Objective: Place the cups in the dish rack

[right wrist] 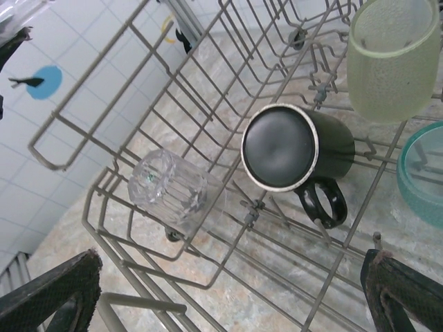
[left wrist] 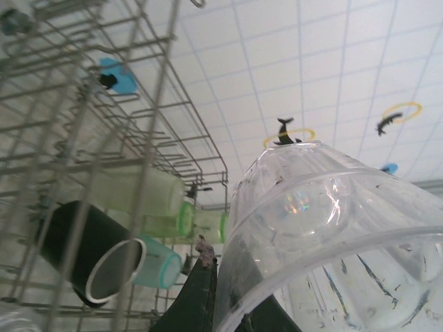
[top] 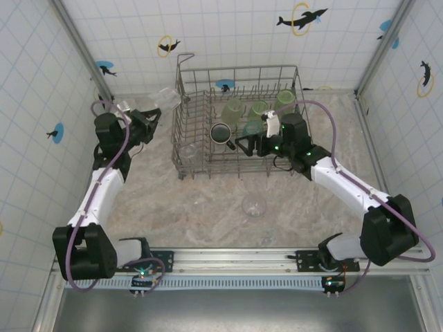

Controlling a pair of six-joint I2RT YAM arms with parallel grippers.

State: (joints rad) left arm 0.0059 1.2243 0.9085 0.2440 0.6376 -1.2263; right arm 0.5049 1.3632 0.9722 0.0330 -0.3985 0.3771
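Pressed up against your left wrist lens is the held clear tumbler (left wrist: 332, 228), mouth toward the camera, its wall pinched by the clenched left tool (top: 152, 117); from above you see it lifted just outside the rack's far left corner. Your marbled counter (top: 173, 200) carries everything else. On it, toward the back wall, stands the dish rack (top: 201, 114), a grey wire basket with tall open-grid sides. Your right tool (right wrist: 228, 304) hangs over the rack's near half with its fingers spread wide and nothing between them, and the dark mug (right wrist: 297, 149) stands just beneath it. That mug stands upside down among the tines, base toward the wrist camera, handle out to the side. Behind it along the rack's far half you have a pale green tumbler (top: 232, 111), a green tumbler (top: 259, 108) and a second green tumbler (top: 284, 100) in a row. A teal tumbler (top: 254, 128) sits just right of the mug. In the rack's near left corner a ribbed clear tumbler (right wrist: 169, 187) stands upside down against the wire. One loose clear tumbler (top: 254, 205) stands on the counter in front of the rack, well apart from both tools.
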